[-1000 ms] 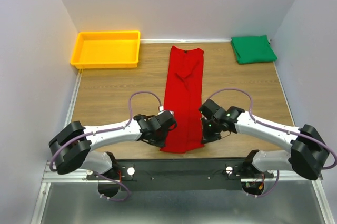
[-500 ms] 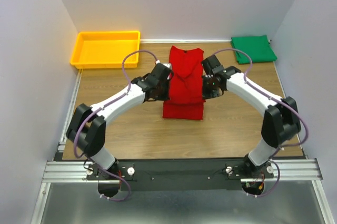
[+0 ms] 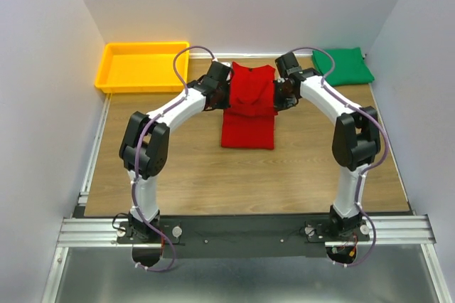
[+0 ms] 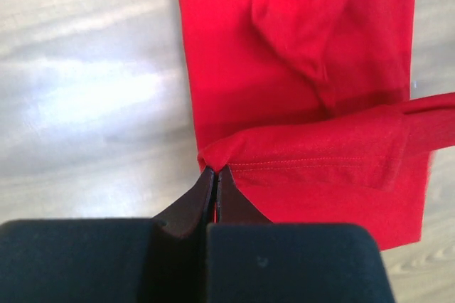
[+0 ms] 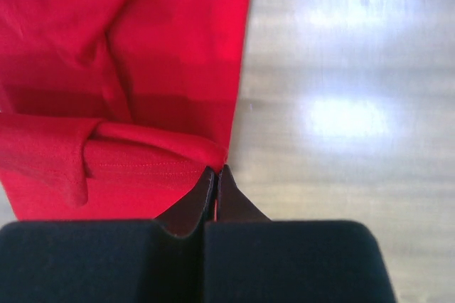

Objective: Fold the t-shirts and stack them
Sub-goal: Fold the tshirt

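On the red t-shirt (image 3: 247,129), left gripper (image 4: 215,170) and right gripper (image 5: 215,169) jaws pinch the hem tight.

Your two arms now reach from the bottom of the frame to upper centre. The left gripper (image 4: 215,173) and right gripper (image 5: 215,171) have carried the red t-shirt (image 3: 247,129) hem up, halving its length.

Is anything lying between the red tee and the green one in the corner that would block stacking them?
No loose object shows. Tabletop separates the red t-shirt from the folded green t-shirt. The right gripper, shut on the red hem, and its own arm occupy that gap.
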Robot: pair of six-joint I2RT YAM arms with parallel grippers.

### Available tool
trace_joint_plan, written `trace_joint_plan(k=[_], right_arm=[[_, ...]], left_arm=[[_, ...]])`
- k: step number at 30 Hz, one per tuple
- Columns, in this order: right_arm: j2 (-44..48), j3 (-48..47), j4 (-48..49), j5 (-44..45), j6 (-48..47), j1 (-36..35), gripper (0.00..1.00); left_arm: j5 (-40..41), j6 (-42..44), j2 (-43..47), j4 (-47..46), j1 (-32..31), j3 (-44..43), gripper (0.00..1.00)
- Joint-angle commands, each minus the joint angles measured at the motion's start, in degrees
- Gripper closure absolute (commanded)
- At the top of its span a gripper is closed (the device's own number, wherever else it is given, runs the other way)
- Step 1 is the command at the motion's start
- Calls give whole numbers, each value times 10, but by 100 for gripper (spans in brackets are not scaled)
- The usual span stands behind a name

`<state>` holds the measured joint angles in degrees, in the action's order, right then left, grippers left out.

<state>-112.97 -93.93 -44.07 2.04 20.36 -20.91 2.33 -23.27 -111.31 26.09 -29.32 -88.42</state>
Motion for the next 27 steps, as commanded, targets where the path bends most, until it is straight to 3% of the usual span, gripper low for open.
trace_joint_plan(k=[1, 10, 27], right_arm=[[-51, -57, -5, -6, -24, 15, 99], [-105, -94, -1, -7, -20, 26, 99], [-94, -66, 10, 16, -9, 32, 99]], left_arm=[[8, 24, -26, 3, 23, -38, 100], [-11, 44, -84, -27, 34, -74, 100], [-6, 62, -111, -72, 37, -71, 100]])
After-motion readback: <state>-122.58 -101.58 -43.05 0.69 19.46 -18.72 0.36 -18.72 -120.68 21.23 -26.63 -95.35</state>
